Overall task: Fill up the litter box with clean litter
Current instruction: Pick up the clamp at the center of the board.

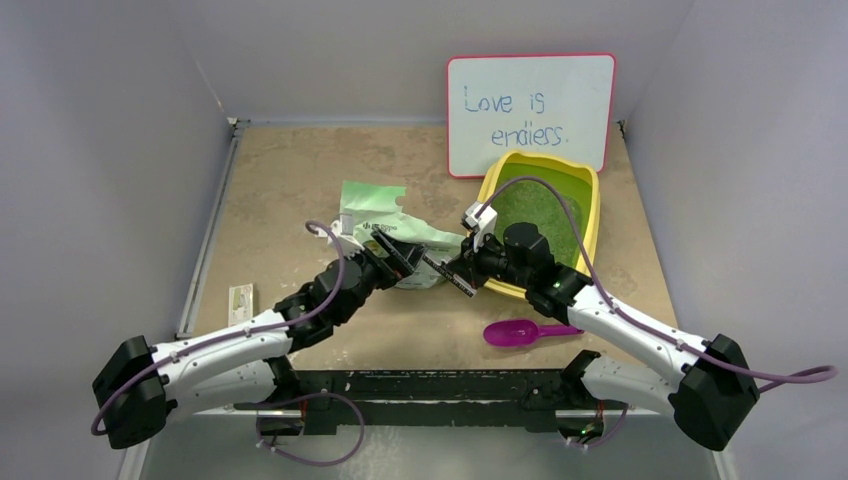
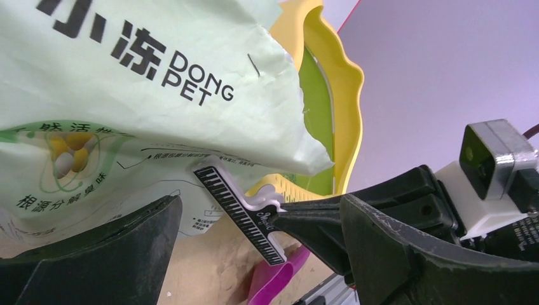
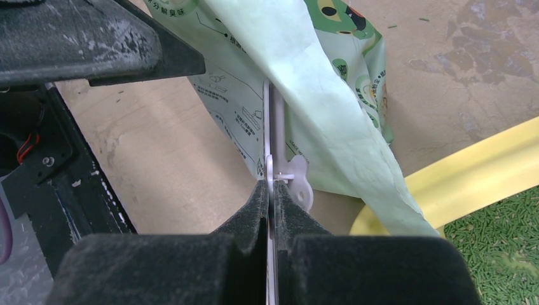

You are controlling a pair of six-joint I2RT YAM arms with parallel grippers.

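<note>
Your right gripper (image 3: 271, 194) is pinching tight on a thin white plastic clip (image 2: 238, 213) with piano keys printed on it, right against the crinkly pale green bag (image 1: 375, 215). Your left gripper (image 1: 400, 257) is gaping wide and holding nothing, with the bag just in front. Grey walls are closing in the tan table (image 1: 290, 180) on three sides. The smooth yellow litter box (image 1: 592, 200) is sitting just behind your right gripper, and grainy green clean litter (image 1: 535, 210) is lying inside it
</note>
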